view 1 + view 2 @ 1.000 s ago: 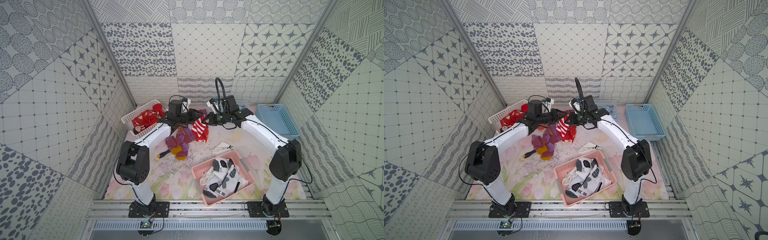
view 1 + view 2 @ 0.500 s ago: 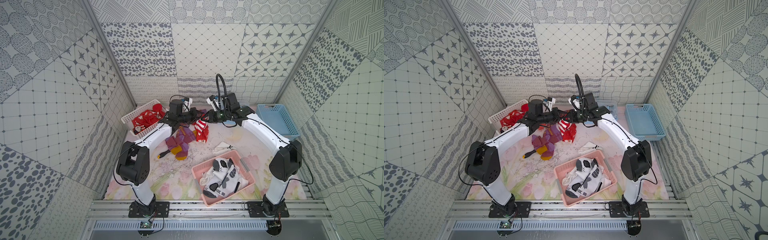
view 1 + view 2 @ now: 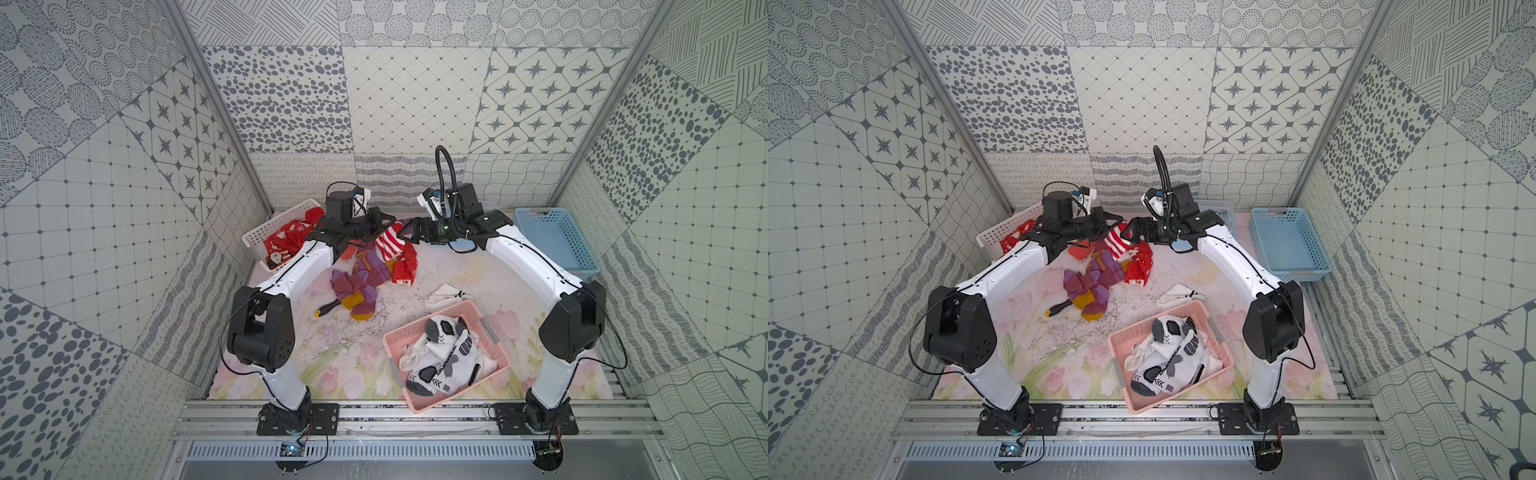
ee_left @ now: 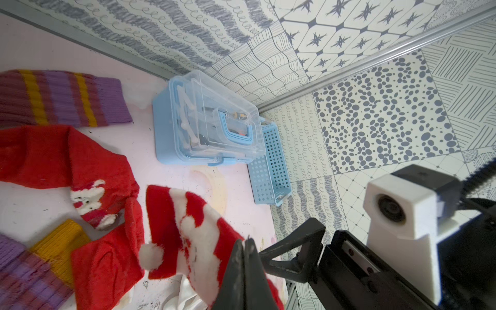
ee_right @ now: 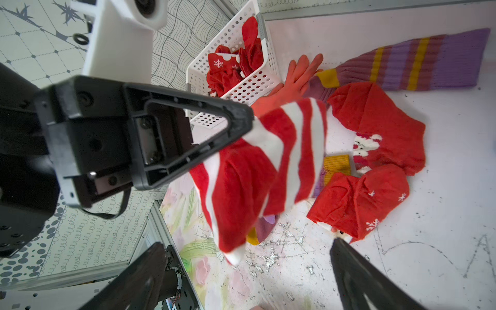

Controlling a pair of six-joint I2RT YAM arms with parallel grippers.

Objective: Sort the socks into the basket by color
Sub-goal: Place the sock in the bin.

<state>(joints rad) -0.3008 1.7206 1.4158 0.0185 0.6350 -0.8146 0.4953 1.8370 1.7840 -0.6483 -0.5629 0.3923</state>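
A red-and-white striped sock (image 3: 388,245) (image 3: 1116,246) hangs above the sock pile at the back of the table. My left gripper (image 4: 245,241) (image 5: 247,118) is shut on its upper edge, and the sock (image 5: 255,166) (image 4: 193,228) dangles below the tips. Facing it, my right gripper (image 5: 247,244) (image 3: 409,232) stands wide open and holds nothing. Red snowflake socks (image 3: 405,266) and purple socks with yellow toes (image 3: 357,286) lie under it. A white basket (image 3: 266,232) holds red socks, a pink basket (image 3: 419,328) holds white socks with dark marks. One white sock (image 3: 444,295) lies loose.
A blue basket (image 3: 552,241) stands at the back right. A clear box with a blue handle (image 4: 209,120) sits by the back wall. An orange-red glove (image 5: 298,77) lies beside the white basket, and a yellow-black screwdriver (image 3: 328,309) lies near the purple socks.
My left gripper closed on the striped sock. The right gripper, which had been shut on it, opened wide and let go.
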